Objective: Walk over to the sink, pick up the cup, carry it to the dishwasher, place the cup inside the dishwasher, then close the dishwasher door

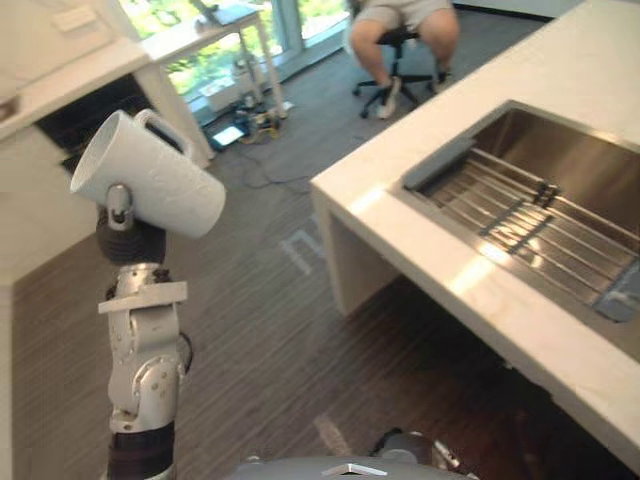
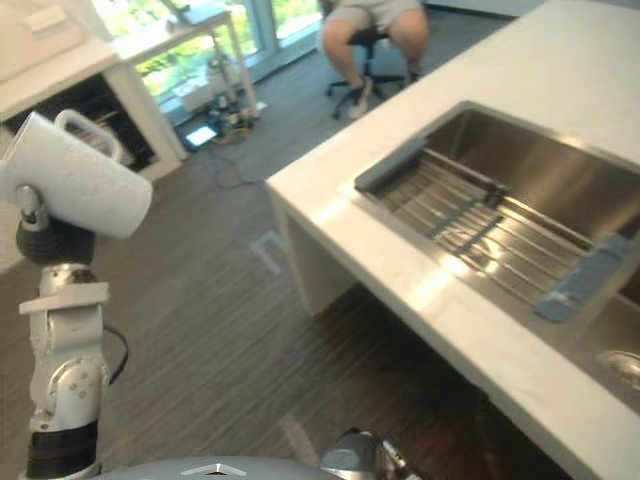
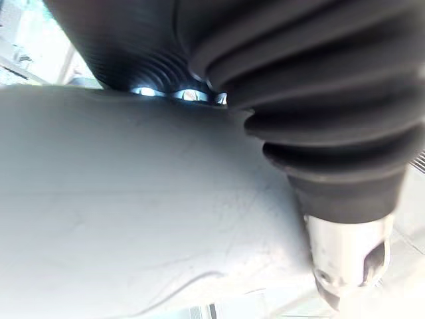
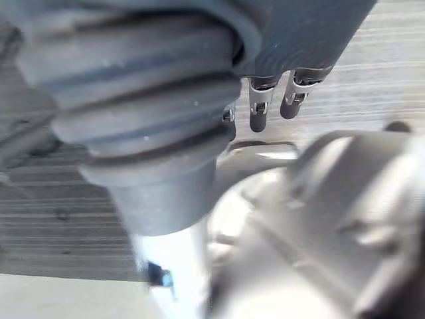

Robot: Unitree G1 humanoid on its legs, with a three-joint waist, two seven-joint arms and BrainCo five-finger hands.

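White ceramic by the look of it: left eye view, one cup is held aloft at the near left, tilted, handle on its far side, in the left hand, one finger showing against its wall. One steel sink is set in the pale counter to the right, well apart from the cup. One person sits on one chair far back. A dark opening under the far-left counter may be the dishwasher; cannot tell. Right eye view: one slatted rack lies across the sink. Left wrist view: the cup's wall sits right against the palm, a silver digit beside it, so the hand is clasped on the cup. Right wrist view: right hand over bare floor, fingers hanging loose, holding nothing. Judgement: carry step in hand. Best done with a firm clasp, the cup clear of the counter's corner on the turn, and levelled before it goes in.
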